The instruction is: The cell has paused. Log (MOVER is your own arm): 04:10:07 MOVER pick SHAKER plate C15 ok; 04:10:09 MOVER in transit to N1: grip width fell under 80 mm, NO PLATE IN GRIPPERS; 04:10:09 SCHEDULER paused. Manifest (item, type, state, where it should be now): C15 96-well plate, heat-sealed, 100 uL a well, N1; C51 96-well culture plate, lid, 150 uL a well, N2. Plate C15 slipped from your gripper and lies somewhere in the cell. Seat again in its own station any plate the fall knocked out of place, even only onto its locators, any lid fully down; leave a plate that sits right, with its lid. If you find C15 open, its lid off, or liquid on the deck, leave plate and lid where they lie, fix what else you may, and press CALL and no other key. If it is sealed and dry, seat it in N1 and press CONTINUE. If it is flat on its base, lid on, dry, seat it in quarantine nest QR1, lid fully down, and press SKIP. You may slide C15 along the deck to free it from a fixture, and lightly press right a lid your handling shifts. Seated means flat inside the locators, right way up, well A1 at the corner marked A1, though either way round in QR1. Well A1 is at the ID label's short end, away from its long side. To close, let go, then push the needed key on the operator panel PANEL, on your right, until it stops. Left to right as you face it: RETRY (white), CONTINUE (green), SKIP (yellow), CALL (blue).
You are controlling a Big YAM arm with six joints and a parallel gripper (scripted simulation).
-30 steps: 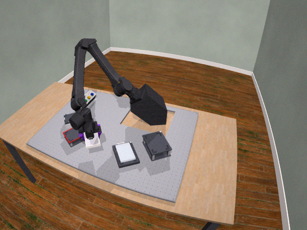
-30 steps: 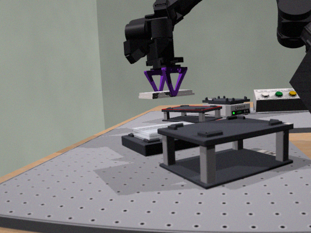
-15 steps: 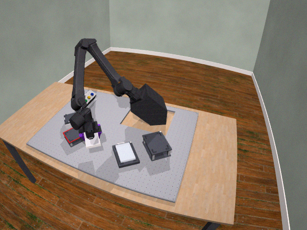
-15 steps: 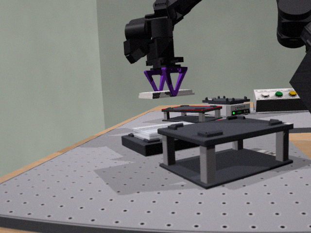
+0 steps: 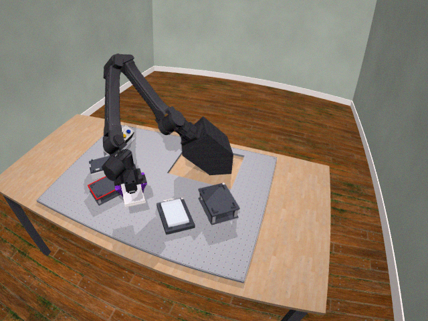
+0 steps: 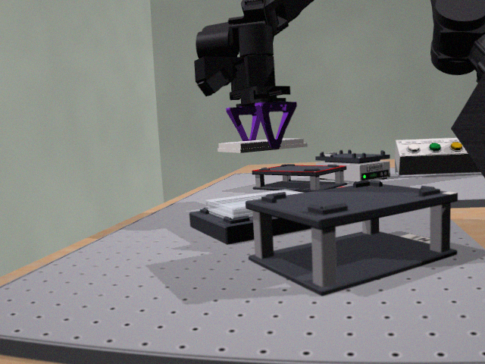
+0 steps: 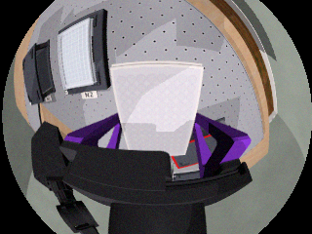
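Observation:
My gripper [image 6: 260, 145] with purple fingers is shut on a flat white plate [image 6: 262, 145] with a smooth sealed top, gripping its long sides. It holds the plate level, well above the deck. In the overhead view the gripper [image 5: 133, 188] and the plate [image 5: 134, 199] are beside the red-rimmed raised nest [image 5: 101, 188]. In the wrist view the plate [image 7: 158, 111] fills the middle between the fingers, and its top looks dry. A clear-lidded plate [image 6: 242, 205] sits flat in a low black nest [image 5: 175, 212]. A raised dark nest [image 6: 352, 203] stands empty.
The shaker [image 6: 354, 164] with a green light stands behind the red-rimmed nest [image 6: 299, 170]. The operator panel [image 6: 430, 155] with coloured keys is at the far right. My arm's large dark base [image 5: 207, 148] stands over a cut-out in the deck.

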